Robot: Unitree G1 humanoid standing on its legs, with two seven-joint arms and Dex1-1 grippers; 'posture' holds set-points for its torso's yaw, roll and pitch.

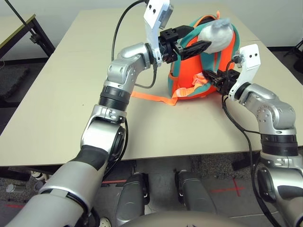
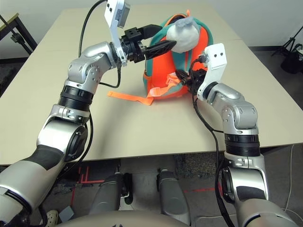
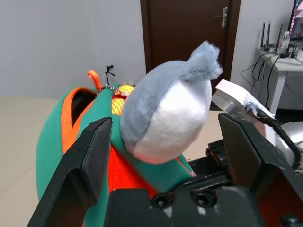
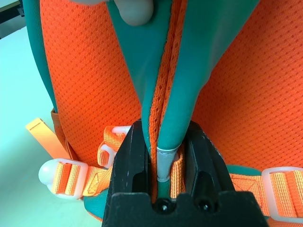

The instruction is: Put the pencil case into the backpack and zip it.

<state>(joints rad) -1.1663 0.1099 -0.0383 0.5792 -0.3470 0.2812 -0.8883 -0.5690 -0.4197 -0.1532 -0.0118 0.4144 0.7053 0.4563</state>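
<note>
The orange backpack (image 1: 189,71) with teal trim stands upright on the table, its strap side toward me. A grey and white soft piece (image 3: 165,109) sticks out at its top. My left gripper (image 1: 201,37) is open, its fingers on either side of that soft piece, close to it. In the left wrist view a dark gap (image 3: 80,99) shows along the backpack's orange-edged top. My right gripper (image 4: 165,137) is shut on a teal shoulder strap (image 4: 184,71) low in the middle of the backpack's strap side. The pencil case is out of view.
A loose orange webbing strap (image 1: 151,98) trails from the backpack's base across the beige table (image 1: 71,94) toward the left. Another table (image 1: 14,28) stands beyond the far left corner. The table's near edge runs just in front of my body.
</note>
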